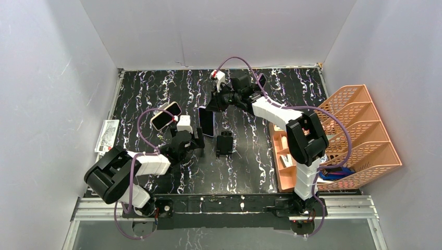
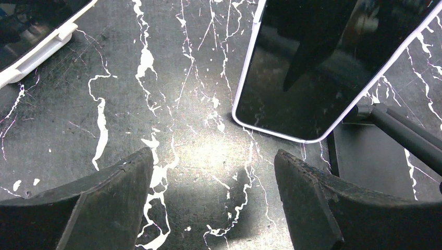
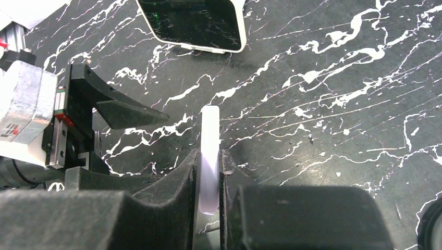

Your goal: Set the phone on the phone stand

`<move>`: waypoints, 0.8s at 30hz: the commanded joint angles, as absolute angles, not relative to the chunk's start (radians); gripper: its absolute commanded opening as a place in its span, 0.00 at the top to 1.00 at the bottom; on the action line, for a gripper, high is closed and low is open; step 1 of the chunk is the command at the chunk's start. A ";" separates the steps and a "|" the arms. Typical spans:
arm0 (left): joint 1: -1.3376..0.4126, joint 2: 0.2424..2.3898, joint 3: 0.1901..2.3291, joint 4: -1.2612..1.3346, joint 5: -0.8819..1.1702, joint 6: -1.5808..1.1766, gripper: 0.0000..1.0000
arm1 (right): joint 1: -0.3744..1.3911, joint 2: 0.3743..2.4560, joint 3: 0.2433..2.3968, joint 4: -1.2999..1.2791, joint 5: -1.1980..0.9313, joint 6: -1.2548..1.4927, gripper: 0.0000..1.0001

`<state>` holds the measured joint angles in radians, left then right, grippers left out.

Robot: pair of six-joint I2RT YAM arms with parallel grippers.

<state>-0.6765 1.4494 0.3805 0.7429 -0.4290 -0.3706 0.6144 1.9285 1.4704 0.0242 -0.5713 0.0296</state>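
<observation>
Top view: both arms reach toward mid table (image 1: 156, 88), black top w/ white veins
Phone (image 1: 206, 121): held upright in R gripper (image 1: 215, 102), dark screen w/ white rim, screen side turned to L arm; sits just left of stand (image 1: 225, 143), not on it; can't tell if its lower corner touches the table
Stand: small, black, upright on the table btwn the two arms, just beside the phone on its near-right side
R gripper: comes in from the far right; fingers pinch the phone at its far end; R wrist view shows the thin white rim clamped btwn both pads (image 3: 182, 177), phone seen edge-on
L gripper (image 1: 197, 139): low over the table, near-left of the phone; fingers (image 2: 312, 208) spread wide, only bare table in the gap; not touching the phone, whose lower corner shows just beyond the right finger in L wrist view
2nd phone (image 1: 166, 115): white case, dark screen, left of the held phone, beside L wrist, apart from both grippers; can't tell if flat or propped
Trays (image 1: 365, 104): orange mesh, stacked, at table's right edge next to R arm
Leaflet (image 1: 107, 135): printed sheet at table's left edge, well apart from the phones
</observation>
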 commanded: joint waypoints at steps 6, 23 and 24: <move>-0.680 1.437 0.354 0.760 -0.461 -0.373 0.17 | 0.643 1.846 1.495 0.017 -0.609 -0.019 0.99; -0.680 1.421 0.325 0.759 -0.476 -0.374 0.17 | 0.692 1.901 1.563 -0.216 -0.543 -0.135 0.90; -0.680 1.420 0.325 0.759 -0.476 -0.374 0.17 | 0.692 1.913 1.577 -0.235 -0.544 -0.141 0.86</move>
<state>-0.6765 1.4490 0.3347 0.7544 -0.4347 -0.3710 0.6785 1.8954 1.5082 -0.1154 -0.5453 -0.1017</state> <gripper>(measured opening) 0.832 0.228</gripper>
